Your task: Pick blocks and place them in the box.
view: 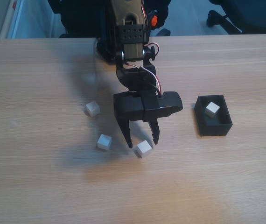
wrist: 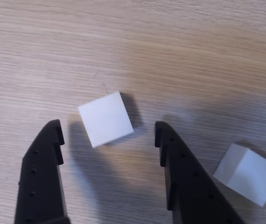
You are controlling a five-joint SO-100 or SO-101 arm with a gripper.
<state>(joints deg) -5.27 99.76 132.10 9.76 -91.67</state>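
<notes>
In the fixed view, the black arm reaches down from the twelve o'clock edge over a light wooden table (view: 39,186). Its fingers (view: 143,140) point down at six o'clock and stand wide apart, holding nothing. A white block (view: 143,148) lies on the table right at the tips, between them and slightly toward six o'clock; whether either tip touches it cannot be told. A second block (view: 104,142) sits near, at nine o'clock from the first. A third block (view: 92,108) lies at about ten o'clock from the fingers, a little farther off. The black open-topped box (view: 214,127) stands at three o'clock from the fingers, well apart from them, and a fourth block (view: 212,109) rests inside it, toward its twelve o'clock end.

In the wrist view, the two black fingers (wrist: 107,131) rise from the six o'clock edge, spread wide. The block (wrist: 106,118) on the table lies between the tips and just toward twelve o'clock of them, turned at a slight angle, with a gap on each side. Another block (wrist: 248,173) lies at four o'clock from it, just beside the outer edge of the right-hand finger in this view.
</notes>
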